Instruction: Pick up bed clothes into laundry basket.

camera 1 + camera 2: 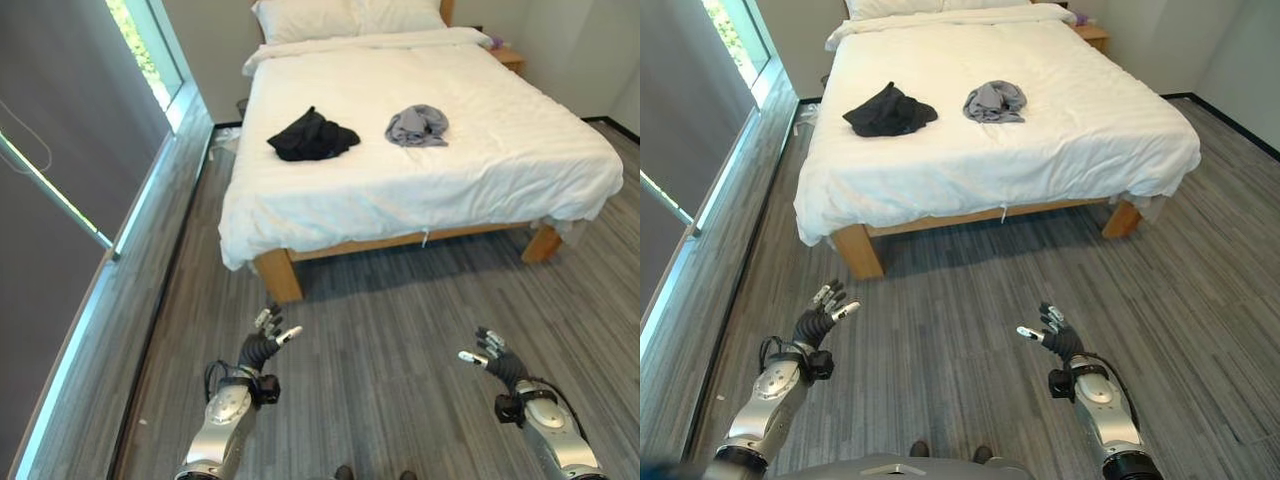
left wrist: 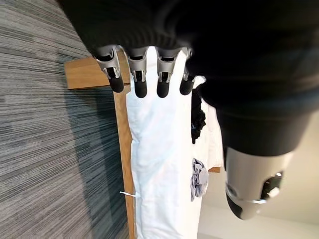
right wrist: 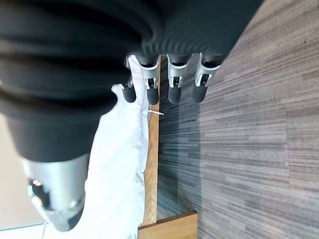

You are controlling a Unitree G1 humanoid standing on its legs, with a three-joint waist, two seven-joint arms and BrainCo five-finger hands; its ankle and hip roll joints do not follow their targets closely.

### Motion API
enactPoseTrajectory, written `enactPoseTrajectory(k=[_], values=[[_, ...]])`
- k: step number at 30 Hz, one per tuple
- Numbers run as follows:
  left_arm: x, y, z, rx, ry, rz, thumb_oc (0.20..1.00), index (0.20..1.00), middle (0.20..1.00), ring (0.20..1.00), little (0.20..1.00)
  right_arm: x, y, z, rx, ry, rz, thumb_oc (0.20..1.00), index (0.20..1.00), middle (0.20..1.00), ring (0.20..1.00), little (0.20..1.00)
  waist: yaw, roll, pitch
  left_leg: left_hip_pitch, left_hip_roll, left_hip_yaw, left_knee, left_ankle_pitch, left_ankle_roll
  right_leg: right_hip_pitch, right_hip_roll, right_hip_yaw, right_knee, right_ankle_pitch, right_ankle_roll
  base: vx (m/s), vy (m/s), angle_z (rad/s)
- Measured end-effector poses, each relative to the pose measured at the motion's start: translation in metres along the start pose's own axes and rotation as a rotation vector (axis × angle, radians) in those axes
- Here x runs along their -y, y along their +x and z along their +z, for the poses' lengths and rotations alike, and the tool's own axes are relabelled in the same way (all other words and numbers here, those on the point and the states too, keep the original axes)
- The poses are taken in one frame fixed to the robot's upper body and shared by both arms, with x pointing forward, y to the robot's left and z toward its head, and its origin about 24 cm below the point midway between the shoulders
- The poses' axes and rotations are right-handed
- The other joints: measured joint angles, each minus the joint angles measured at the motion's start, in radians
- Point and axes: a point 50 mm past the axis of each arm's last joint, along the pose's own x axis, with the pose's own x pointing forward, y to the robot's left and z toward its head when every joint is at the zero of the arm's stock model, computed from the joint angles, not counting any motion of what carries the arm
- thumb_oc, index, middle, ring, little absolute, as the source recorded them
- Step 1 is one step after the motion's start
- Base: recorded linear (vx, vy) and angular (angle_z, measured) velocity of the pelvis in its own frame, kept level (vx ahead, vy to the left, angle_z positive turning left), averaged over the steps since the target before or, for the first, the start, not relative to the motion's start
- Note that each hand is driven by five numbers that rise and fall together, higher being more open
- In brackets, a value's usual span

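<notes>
Fingers (image 2: pixel 141 79) of both hands are straight and spread, holding nothing. The black garment (image 1: pixel 312 135) and the grey garment (image 1: pixel 418 125) lie side by side, apart, on the white bed (image 1: pixel 480 150). The left hand (image 1: pixel 262 340) and right hand (image 1: pixel 497 358) hover over the grey wood floor (image 1: pixel 400 310), short of the bed's foot, palms facing inward.

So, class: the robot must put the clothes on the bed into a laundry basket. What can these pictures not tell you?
- What kind of garment the black clothes or grey clothes are: both lie crumpled on the bed.
- Under the bed: in shadow, both eye views.
- The bedside table: mostly behind the bed.
- Where a laundry basket stands: nothing here tells.
</notes>
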Motion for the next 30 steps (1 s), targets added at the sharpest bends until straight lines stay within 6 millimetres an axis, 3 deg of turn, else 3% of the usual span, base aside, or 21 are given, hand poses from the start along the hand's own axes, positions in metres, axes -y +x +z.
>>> enactPoseTrajectory(k=[7,9,11,12,13,14,15,17,19,21,22,23,25,26,27,28,29,30], values=[[-0.008,0.000,-0.013,-0.051,-0.024,0.077,1.000,1.000,1.000,1.000,1.000,-0.002,0.005,0.010,0.034,0.001,-0.006,1.000,1.000,1.000,1.000,1.000,0.000,-0.017,0.015,-0.028,-0.001,0.031,-0.001,-0.001,0.000,-0.038,0.002,0.030,-0.006,0.016,0.005,0.00,0.079,-0.14],[-0.010,0.000,-0.013,-0.052,-0.033,0.099,1.000,1.000,1.000,1.000,1.000,-0.003,0.010,0.018,0.059,0.001,-0.017,1.000,1.000,1.000,1.000,1.000,0.002,-0.021,0.028,-0.047,0.003,0.046,-0.001,0.001,0.003,-0.090,0.001,0.041,0.053,0.015,0.008,-0.02,0.152,-0.23],[-0.013,0.002,-0.011,-0.047,-0.036,0.119,1.000,1.000,1.000,1.000,1.000,-0.003,0.016,0.031,0.099,-0.003,-0.016,1.000,1.000,1.000,1.000,1.000,0.000,-0.010,0.056,-0.056,0.011,0.059,-0.001,0.003,0.014,-0.158,-0.005,0.039,0.175,-0.004,0.041,0.07,0.173,-0.26],[-0.014,0.004,-0.011,-0.046,-0.036,0.125,1.000,1.000,1.000,1.000,1.000,-0.004,0.017,0.032,0.104,-0.002,-0.018,1.000,1.000,1.000,1.000,1.000,-0.009,-0.001,0.070,-0.052,0.014,0.060,-0.001,0.001,0.023,-0.212,-0.021,0.022,0.286,-0.025,0.079,0.14,0.138,-0.05],[-0.016,0.005,-0.009,-0.039,-0.040,0.136,1.000,1.000,1.000,1.000,1.000,-0.005,0.018,0.033,0.108,0.002,-0.016,1.000,1.000,1.000,1.000,1.000,-0.015,0.000,0.087,-0.045,0.015,0.060,0.000,-0.007,0.032,-0.270,-0.036,0.018,0.415,-0.029,0.090,0.21,0.069,-0.04],[-0.016,0.007,-0.006,-0.032,-0.039,0.140,1.000,1.000,1.000,1.000,1.000,-0.005,0.019,0.036,0.119,0.002,-0.015,1.000,1.000,1.000,1.000,1.000,-0.017,0.002,0.112,-0.034,0.016,0.063,0.001,-0.013,0.041,-0.328,-0.061,0.006,0.543,-0.037,0.133,0.31,-0.006,0.03],[-0.017,0.008,-0.005,-0.030,-0.037,0.144,1.000,1.000,1.000,1.000,1.000,-0.006,0.017,0.034,0.117,0.004,-0.013,1.000,1.000,1.000,1.000,1.000,-0.030,-0.001,0.130,-0.030,0.003,0.071,0.004,-0.020,0.035,-0.393,-0.134,-0.018,0.604,-0.065,0.158,0.38,-0.076,0.06],[-0.018,0.006,-0.008,-0.038,-0.037,0.146,1.000,1.000,1.000,1.000,1.000,-0.005,0.015,0.031,0.106,0.007,-0.016,1.000,1.000,1.000,1.000,1.000,-0.029,-0.011,0.134,-0.021,-0.017,0.079,0.003,-0.031,0.038,-0.433,-0.218,-0.025,0.525,-0.059,0.161,0.47,-0.170,-0.01],[-0.019,0.007,-0.006,-0.032,-0.040,0.150,1.000,1.000,1.000,1.000,1.000,-0.006,0.009,0.026,0.100,0.014,-0.011,1.000,1.000,1.000,1.000,1.000,-0.046,-0.012,0.137,-0.024,-0.017,0.057,0.008,-0.039,0.031,-0.417,-0.240,0.005,0.313,-0.040,0.182,0.37,-0.141,0.15],[-0.024,0.010,-0.001,-0.015,-0.041,0.169,1.000,1.000,1.000,1.000,1.000,-0.008,0.005,0.021,0.085,0.018,-0.002,1.000,1.000,1.000,1.000,1.000,-0.080,-0.025,0.139,-0.036,-0.013,0.016,0.006,-0.042,0.027,-0.396,-0.246,0.025,0.086,0.023,0.202,0.57,-0.255,0.42],[-0.025,0.011,0.001,-0.009,-0.041,0.171,1.000,1.000,1.000,1.000,1.000,-0.008,0.003,0.017,0.073,0.020,-0.004,1.000,1.000,1.000,1.000,1.000,-0.091,-0.035,0.136,-0.036,-0.005,-0.001,0.008,-0.050,0.014,-0.391,-0.250,0.027,0.029,0.047,0.204,0.70,-0.335,0.47],[-0.024,0.014,0.005,0.003,-0.039,0.165,1.000,1.000,1.000,1.000,1.000,-0.007,0.002,0.014,0.058,0.025,-0.007,1.000,1.000,1.000,1.000,1.000,-0.102,-0.046,0.135,-0.035,0.008,-0.017,0.017,-0.062,-0.004,-0.373,-0.243,0.013,-0.017,0.064,0.202,0.36,-0.178,0.50],[-0.023,0.013,0.003,0.000,-0.040,0.158,1.000,1.000,1.000,1.000,1.000,-0.007,-0.001,0.006,0.024,0.029,-0.002,1.000,1.000,1.000,1.000,1.000,-0.134,-0.060,0.126,0.020,0.050,-0.066,-0.004,-0.080,-0.035,-0.298,-0.226,-0.024,0.007,0.104,0.183,0.47,-0.338,0.71],[-0.022,0.009,0.001,-0.006,-0.041,0.151,1.000,1.000,1.000,1.000,1.000,-0.006,-0.002,0.002,0.005,0.025,0.004,1.000,1.000,1.000,1.000,1.000,-0.133,-0.040,0.112,0.050,0.103,-0.067,0.008,-0.094,-0.063,-0.283,-0.176,-0.051,0.034,0.131,0.174,0.61,-0.560,0.44],[-0.022,0.007,0.000,-0.006,-0.042,0.153,1.000,1.000,1.000,1.000,1.000,-0.006,-0.001,0.001,0.001,0.027,0.006,1.000,1.000,1.000,1.000,1.000,-0.134,-0.037,0.112,0.043,0.136,-0.065,0.069,-0.122,-0.084,-0.270,-0.161,-0.058,0.047,0.135,0.167,0.44,-0.538,0.18],[-0.023,0.007,-0.002,-0.013,-0.056,0.163,1.000,1.000,1.000,1.000,1.000,-0.006,0.000,-0.001,-0.007,0.039,-0.001,1.000,1.000,1.000,1.000,1.000,-0.114,-0.049,0.106,-0.064,0.166,-0.066,0.324,-0.138,-0.127,-0.237,-0.119,-0.090,0.075,0.126,0.122,0.42,-0.544,0.20],[-0.020,0.011,0.003,0.001,-0.067,0.151,1.000,1.000,1.000,1.000,1.000,-0.002,-0.003,-0.002,-0.005,0.061,-0.022,1.000,1.000,1.000,1.000,1.000,-0.102,-0.078,0.091,-0.176,0.180,-0.044,0.527,-0.114,-0.133,-0.241,-0.128,-0.105,0.076,0.128,0.077,0.36,-0.467,0.20],[-0.020,0.008,0.000,-0.001,-0.127,0.164,1.000,1.000,1.000,1.000,1.000,0.003,-0.002,0.003,0.019,0.082,-0.042,1.000,1.000,1.000,1.000,1.000,-0.070,-0.086,0.089,-0.272,0.201,-0.069,0.724,-0.018,-0.110,-0.209,-0.090,-0.115,0.076,0.105,-0.004,0.24,-0.277,0.00]])
